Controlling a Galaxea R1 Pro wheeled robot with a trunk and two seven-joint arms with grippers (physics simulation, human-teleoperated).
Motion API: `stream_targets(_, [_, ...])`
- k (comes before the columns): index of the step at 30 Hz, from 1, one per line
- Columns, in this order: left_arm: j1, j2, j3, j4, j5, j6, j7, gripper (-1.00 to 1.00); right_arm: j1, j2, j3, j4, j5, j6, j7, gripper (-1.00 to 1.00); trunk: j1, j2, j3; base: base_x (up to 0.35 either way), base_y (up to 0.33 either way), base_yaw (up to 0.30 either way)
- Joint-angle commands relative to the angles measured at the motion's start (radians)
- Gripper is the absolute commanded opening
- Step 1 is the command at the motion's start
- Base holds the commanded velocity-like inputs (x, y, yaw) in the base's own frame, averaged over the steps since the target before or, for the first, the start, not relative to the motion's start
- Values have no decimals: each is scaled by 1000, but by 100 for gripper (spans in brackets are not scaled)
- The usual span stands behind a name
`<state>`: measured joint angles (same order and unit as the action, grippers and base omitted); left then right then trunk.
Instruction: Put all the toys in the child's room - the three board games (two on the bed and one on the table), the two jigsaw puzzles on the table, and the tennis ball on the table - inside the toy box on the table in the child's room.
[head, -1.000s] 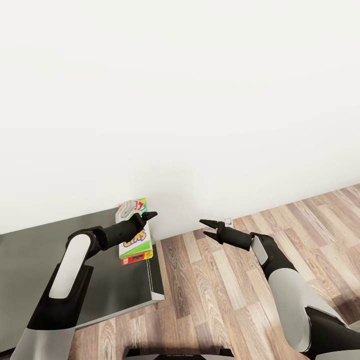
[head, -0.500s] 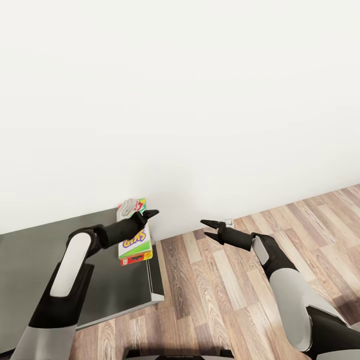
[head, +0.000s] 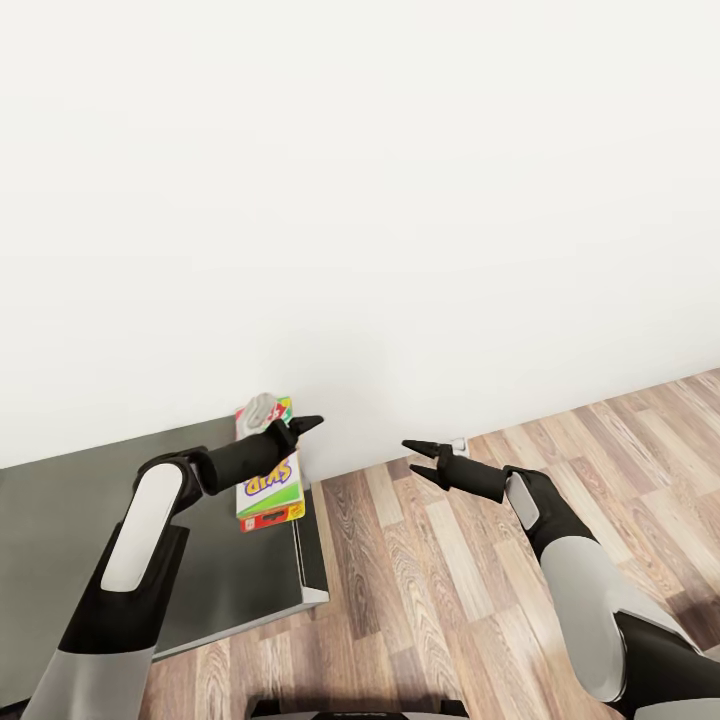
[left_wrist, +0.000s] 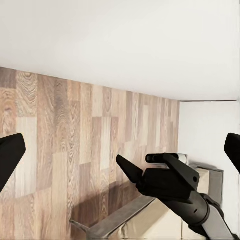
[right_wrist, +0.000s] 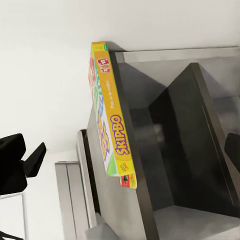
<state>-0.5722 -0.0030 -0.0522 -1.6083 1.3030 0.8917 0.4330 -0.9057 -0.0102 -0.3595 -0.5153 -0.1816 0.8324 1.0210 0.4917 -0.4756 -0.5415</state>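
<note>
dark-grey surface sits low at the head view's left, against a white wall, with wood-plank floor to its right. a skip-bo board game lies flat near the surface's right edge, close to the wall; its yellow side reads "skipbo" in the right wrist view. the left gripper hovers over that box, jaws spread wide and holding nothing. the right gripper hangs above the floor, well apart from the box, also spread and holding nothing.
</note>
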Motion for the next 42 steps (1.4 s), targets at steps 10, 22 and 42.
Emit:
stream_targets(10, [-1,-2,1,-1,11,34,-71,100,-1,0,-3,1,0,5,2,100,0,-1,-1,0,0,0])
stream_targets(22, [-1,-2,2,-1,37,45,-141,100,-1,-1,-3,1,0,5,2,100,43,-78,-36,0,0,0])
stream_targets(42, [-2,6,2,-1,90,48,-177,100,0,0,-3,1,1,-3,2,100,115,-211,-95,0,0,0])
